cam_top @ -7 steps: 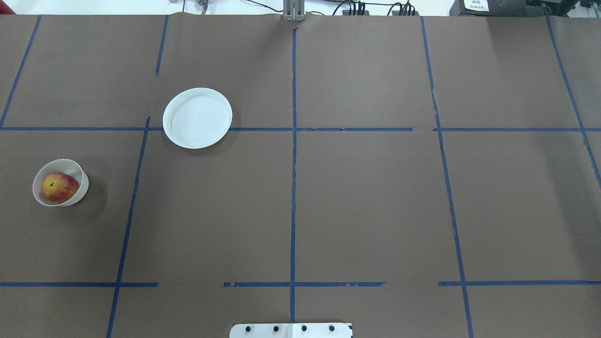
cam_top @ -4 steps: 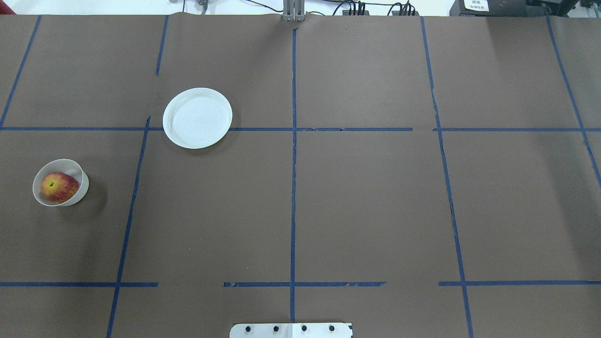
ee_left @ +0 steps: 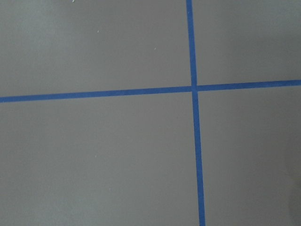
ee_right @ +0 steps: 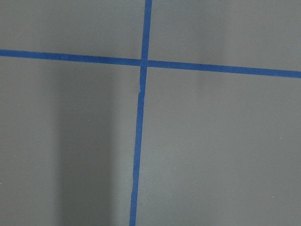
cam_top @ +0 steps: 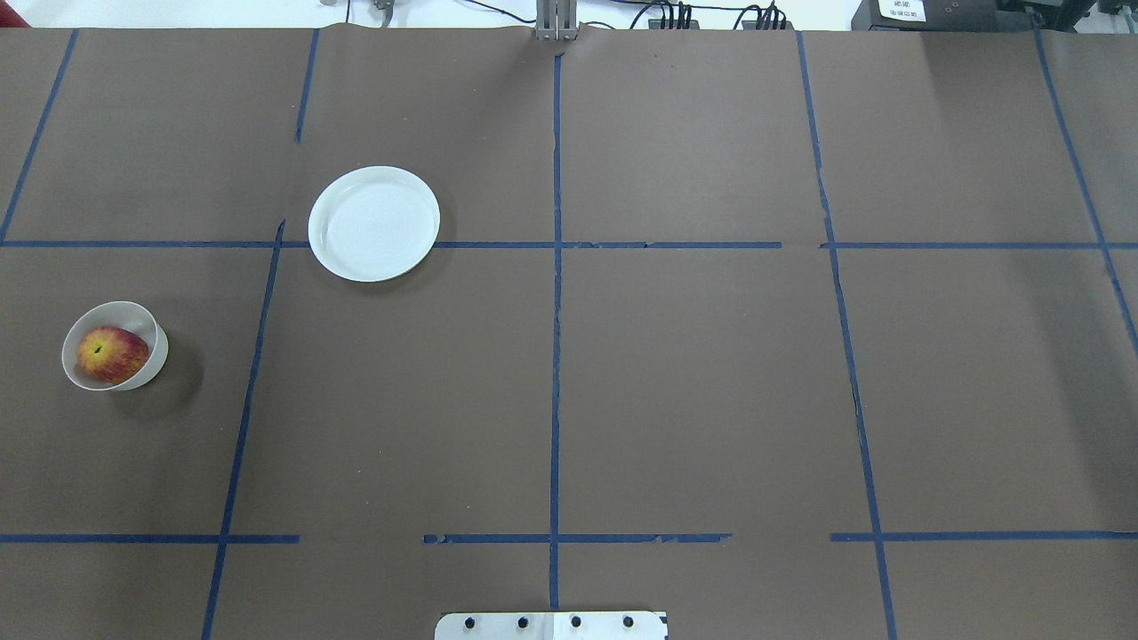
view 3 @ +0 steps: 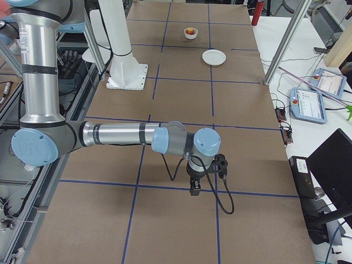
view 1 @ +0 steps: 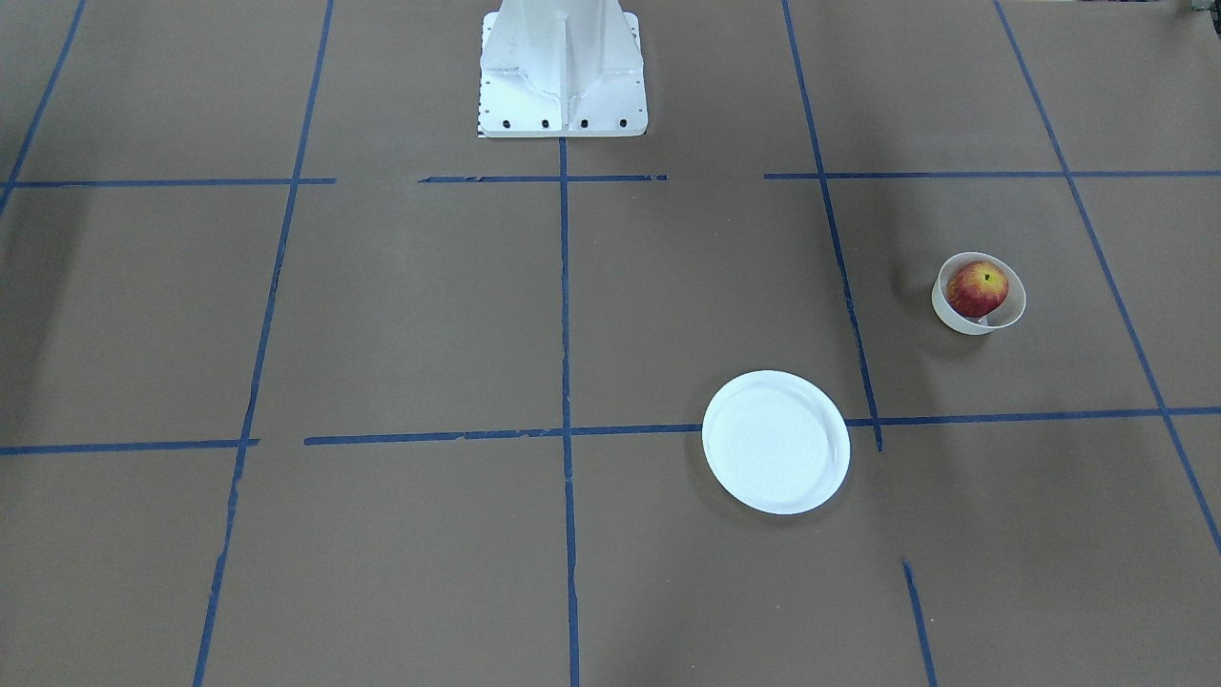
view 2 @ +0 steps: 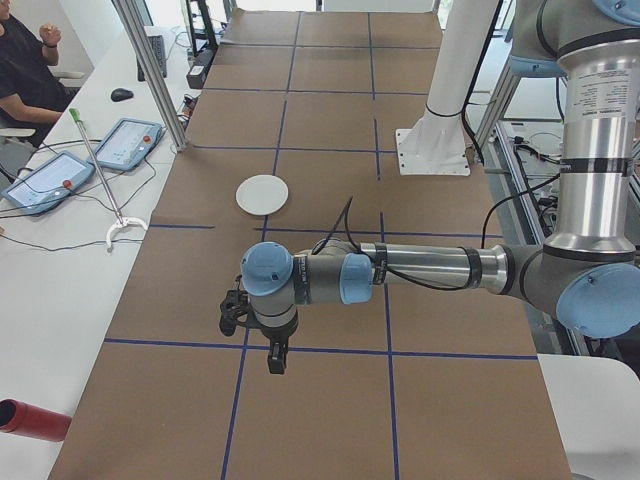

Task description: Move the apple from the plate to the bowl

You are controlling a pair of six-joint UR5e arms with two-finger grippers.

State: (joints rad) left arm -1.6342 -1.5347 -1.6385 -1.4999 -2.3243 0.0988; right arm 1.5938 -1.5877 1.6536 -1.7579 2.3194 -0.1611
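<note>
The red apple point(cam_top: 112, 355) lies inside the small deep white bowl point(cam_top: 117, 308) at the table's left; both also show in the front view, the apple point(view 1: 977, 288) in the bowl point(view 1: 956, 320). The flat white plate point(cam_top: 373, 224) stands empty farther out, toward the middle point(view 1: 776, 442). My left gripper point(view 2: 277, 360) hangs over bare table and shows only in the left side view. My right gripper point(view 3: 195, 190) hangs over bare table far from the bowl point(view 3: 191, 33) and shows only in the right side view. I cannot tell whether either gripper is open or shut. Both wrist views show only brown paper and blue tape.
The robot's white pedestal point(view 1: 563, 67) stands at the near edge. Blue tape lines cross the brown table cover point(cam_top: 711, 373). A side bench holds control tablets point(view 2: 125, 143), and a person point(view 2: 25, 60) sits beside it.
The apple, bowl and plate have not moved. Only my left gripper has shifted.
</note>
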